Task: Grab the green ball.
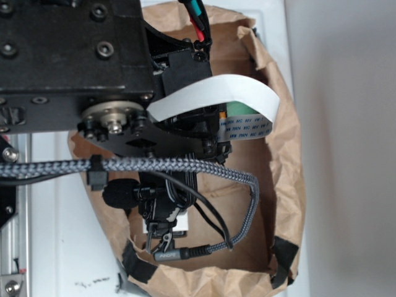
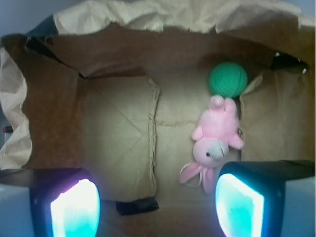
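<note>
- The hand (image 2: 157, 207) is spread wide and empty, its two glowing pads (image 2: 75, 210) low in the wrist view.
- It hangs above the floor of a brown paper bag (image 2: 118, 133).
- A pink plush bunny (image 2: 215, 140) lies near the right pad.
- The green ball (image 2: 227, 79) touches the bunny's far end, by the bag's back wall.

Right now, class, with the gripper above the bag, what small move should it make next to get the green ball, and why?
Probably shift the gripper toward the green ball before descending. In the wrist view the ball lies up and right of the open fingers, in the paper bag's far corner, touching the pink bunny. Going straight down would likely meet bare bag floor.
</note>
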`<act>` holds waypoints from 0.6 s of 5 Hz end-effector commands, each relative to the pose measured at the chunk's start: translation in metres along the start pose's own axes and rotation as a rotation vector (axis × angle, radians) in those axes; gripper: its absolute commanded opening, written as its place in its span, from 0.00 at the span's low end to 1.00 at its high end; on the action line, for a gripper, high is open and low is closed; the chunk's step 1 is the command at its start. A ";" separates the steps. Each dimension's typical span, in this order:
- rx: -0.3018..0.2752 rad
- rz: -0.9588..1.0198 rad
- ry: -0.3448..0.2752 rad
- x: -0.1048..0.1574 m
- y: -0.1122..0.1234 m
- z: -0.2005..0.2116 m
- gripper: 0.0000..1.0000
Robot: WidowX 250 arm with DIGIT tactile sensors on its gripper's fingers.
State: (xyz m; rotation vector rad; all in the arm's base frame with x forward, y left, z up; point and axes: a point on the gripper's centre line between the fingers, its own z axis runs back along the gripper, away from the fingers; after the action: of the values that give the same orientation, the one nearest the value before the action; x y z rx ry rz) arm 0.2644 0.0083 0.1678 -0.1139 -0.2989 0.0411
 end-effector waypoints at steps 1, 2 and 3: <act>0.037 0.192 -0.102 0.022 0.012 -0.019 1.00; 0.104 0.203 -0.076 0.024 0.010 -0.024 1.00; 0.104 0.203 -0.076 0.024 0.010 -0.024 1.00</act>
State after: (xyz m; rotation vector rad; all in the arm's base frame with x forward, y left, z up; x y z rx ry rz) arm 0.2868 0.0186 0.1333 -0.0365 -0.3046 0.2772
